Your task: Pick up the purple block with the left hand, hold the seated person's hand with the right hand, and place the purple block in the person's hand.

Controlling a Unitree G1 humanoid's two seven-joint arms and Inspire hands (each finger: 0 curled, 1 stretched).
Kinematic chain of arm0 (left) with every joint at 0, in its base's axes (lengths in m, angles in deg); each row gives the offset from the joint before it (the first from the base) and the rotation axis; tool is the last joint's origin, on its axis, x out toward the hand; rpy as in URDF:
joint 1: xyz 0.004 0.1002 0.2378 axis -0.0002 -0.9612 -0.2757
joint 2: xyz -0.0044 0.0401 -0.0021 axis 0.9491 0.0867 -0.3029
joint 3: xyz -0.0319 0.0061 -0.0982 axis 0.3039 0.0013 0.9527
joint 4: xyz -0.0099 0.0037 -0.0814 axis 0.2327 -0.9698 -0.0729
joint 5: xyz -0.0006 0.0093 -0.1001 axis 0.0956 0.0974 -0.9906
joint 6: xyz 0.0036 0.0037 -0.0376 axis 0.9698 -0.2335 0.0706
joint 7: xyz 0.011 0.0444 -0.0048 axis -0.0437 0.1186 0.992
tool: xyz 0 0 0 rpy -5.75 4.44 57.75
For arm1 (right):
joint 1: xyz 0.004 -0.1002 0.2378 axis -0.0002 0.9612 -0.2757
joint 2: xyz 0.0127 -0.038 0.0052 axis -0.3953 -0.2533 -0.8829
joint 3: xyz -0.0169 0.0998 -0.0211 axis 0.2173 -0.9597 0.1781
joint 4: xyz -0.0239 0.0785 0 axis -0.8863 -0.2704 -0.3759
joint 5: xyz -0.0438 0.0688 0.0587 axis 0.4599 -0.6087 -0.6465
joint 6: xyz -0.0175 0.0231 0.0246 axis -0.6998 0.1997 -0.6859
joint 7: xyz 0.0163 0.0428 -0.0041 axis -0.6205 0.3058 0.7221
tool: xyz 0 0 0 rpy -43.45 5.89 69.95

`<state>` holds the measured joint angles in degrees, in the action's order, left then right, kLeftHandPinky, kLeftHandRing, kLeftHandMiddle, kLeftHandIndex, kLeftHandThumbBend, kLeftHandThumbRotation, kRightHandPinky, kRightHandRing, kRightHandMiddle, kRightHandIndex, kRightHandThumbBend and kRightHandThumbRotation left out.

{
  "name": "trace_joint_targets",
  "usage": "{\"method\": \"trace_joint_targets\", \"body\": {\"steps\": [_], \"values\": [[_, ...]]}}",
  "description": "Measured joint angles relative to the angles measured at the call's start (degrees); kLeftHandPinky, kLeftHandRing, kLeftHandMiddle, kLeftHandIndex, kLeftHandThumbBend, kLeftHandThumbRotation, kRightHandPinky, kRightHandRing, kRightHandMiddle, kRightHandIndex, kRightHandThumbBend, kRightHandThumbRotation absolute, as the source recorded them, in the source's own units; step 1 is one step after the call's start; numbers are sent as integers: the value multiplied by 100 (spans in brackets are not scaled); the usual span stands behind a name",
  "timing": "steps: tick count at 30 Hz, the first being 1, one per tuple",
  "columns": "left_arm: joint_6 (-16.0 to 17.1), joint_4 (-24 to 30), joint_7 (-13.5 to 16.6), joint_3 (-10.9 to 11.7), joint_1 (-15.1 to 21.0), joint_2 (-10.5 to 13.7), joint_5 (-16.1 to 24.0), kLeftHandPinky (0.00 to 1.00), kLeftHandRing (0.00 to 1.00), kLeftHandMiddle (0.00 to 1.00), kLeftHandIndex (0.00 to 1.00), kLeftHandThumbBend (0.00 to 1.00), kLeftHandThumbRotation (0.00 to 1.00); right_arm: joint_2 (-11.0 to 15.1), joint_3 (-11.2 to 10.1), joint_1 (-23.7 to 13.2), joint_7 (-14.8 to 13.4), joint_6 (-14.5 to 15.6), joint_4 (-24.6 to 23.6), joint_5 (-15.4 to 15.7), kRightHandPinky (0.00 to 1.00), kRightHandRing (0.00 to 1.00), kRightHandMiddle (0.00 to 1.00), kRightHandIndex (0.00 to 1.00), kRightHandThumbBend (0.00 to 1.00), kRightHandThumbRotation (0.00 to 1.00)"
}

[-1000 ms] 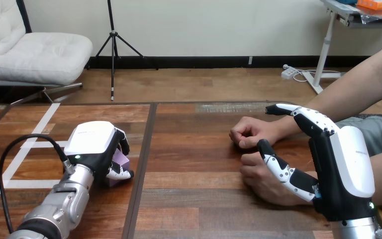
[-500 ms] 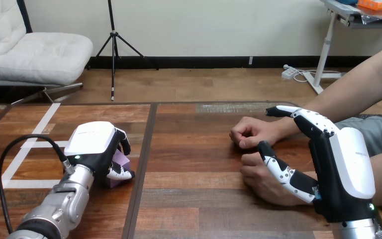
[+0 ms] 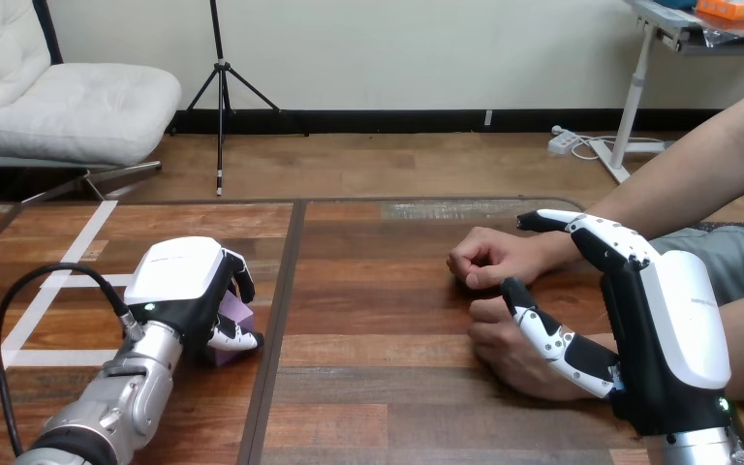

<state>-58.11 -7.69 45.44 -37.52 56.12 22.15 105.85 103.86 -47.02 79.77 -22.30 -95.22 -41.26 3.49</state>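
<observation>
Little is changed since the earlier frames: the right hand (image 3: 664,339) is shifted very slightly toward the near edge of the counter (image 3: 378,387), while the left hand (image 3: 184,286), the purple block (image 3: 237,315) and both of the person's hands are seen where they were.

The left hand is set toward the left side of the counter, just left of the dark seam (image 3: 276,329) that runs from the far edge to the near edge. Its fingers (image 3: 237,339) are clenched around the purple block, which is partly covered by the white back shell. The block is seen low against the counter surface; it is not lifted.

The right hand is held upright on its edge near the right edge of the counter, its white back turned outward. Its fingers (image 3: 596,232) are kept straight and released, and they are reached over the wrist of the person's farther hand (image 3: 489,257), which is closed in a loose fist on the counter. The thumb (image 3: 552,339) is stretched out across the person's nearer hand (image 3: 509,354), which is laid on the counter just beside the fist. Nothing is seen to be gripped by the right hand; whether the thumb touches the nearer hand cannot be told.
</observation>
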Motion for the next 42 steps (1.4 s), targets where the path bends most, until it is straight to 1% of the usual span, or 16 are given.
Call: {"method": "trace_joint_targets", "body": {"steps": [8, 13, 21, 32, 37, 42], "values": [[108, -27, 83, 5, -8, -18, -40, 39, 44, 50, 51, 51, 0, 0, -11, 0, 19, 0, 0, 0, 79, 78, 74, 71, 39, 37], [187, -41, 89, 25, -10, -37, -143, 40, 45, 50, 51, 50, 0, 0, -17, 0, 32, 0, 0, -1, 79, 78, 74, 71, 39, 37], [387, -51, 156, 54, -21, -53, -251, 40, 45, 50, 52, 53, 0, 0, -20, 0, 38, 0, -1, -1, 79, 78, 74, 71, 39, 37], [703, -51, 221, 313, -91, -109, -607, 41, 45, 51, 52, 55, 0, 0, -20, 0, 38, 3, -2, 0, 78, 78, 74, 71, 39, 36], [802, -51, 298, 410, -144, -124, -668, 41, 46, 51, 52, 55, 0, 0, -20, 0, 38, 3, -2, 0, 78, 77, 74, 71, 39, 36], [904, -51, 390, 458, -203, -126, -693, 41, 46, 51, 53, 56, 0, 0, -20, 0, 38, 6, -2, 0, 78, 77, 74, 71, 39, 37]]}}
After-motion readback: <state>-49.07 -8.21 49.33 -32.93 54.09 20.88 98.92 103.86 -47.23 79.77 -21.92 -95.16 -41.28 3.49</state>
